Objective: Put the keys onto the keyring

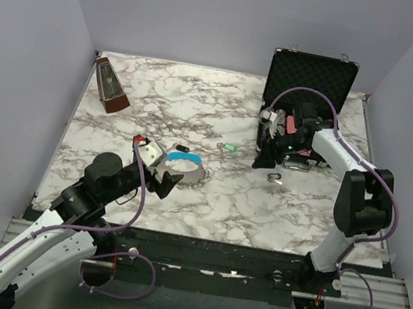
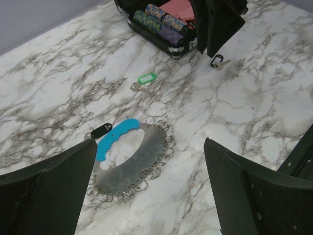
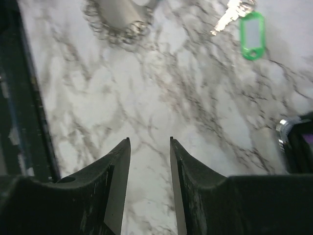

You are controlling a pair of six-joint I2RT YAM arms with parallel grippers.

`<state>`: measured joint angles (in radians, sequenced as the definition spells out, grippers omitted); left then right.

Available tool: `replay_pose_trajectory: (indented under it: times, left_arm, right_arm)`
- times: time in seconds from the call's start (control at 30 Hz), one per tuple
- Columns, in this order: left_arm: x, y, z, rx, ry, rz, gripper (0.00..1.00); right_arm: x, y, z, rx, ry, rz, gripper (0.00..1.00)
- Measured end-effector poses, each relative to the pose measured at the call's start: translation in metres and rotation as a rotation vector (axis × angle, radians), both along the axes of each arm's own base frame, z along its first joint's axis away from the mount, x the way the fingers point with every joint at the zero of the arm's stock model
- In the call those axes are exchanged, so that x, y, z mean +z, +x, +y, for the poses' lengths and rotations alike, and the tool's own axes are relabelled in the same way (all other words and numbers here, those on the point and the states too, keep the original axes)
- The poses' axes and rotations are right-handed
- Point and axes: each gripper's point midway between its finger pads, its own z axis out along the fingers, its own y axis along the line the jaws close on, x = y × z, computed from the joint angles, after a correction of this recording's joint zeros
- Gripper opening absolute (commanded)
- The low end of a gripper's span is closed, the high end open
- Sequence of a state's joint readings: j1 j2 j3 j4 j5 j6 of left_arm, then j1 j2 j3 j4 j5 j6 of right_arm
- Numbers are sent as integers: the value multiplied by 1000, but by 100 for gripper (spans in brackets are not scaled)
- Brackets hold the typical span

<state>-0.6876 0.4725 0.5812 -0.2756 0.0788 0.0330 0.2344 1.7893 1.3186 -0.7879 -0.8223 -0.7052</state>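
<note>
Keys: light, slippery; green key (image 2: 146, 78) lies on bench; pinch its plastic head.
Keyring (image 2: 132, 166): flat by left gripper (image 2: 150, 142), loops floppy.
Grippers: left wide apart; right gripper (image 3: 149, 139) slightly apart, empty.

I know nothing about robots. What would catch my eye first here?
The keyring, a loop of metal rings with a bright blue grip, lies mid-table, just ahead of the open left gripper. Beyond it lies a green key, toward the open black case of striped chips at the far right. A brown metronome stands in the far left corner.
</note>
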Motion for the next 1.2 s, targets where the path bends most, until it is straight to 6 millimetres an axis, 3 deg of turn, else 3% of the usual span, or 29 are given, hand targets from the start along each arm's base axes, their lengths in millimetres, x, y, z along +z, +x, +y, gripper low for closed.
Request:
replay_pose_trajectory:
  times: [0.23, 0.4, 0.53, 0.87, 1.03, 1.2]
  left_arm:
    - [9, -4, -22, -12, -261, 123, 99]
    - [-39, 0, -36, 33, -416, 329, 99]
    - [-60, 5, -45, 55, -483, 447, 99]
    - [-59, 12, -72, -61, -546, 507, 92]
    - [-75, 17, -67, -26, -463, 542, 92]
    - [-75, 36, -57, 82, -323, 554, 92]
  right_arm:
    - [38, -45, 36, 63, 346, 222, 57]
    - [40, -68, 46, 17, 494, 432, 60]
    - [46, -71, 51, 29, 531, 476, 61]
    - [50, -85, 66, 122, 549, 456, 61]
    - [43, -91, 73, 167, 485, 372, 65]
    - [30, -88, 76, 178, 398, 299, 68]
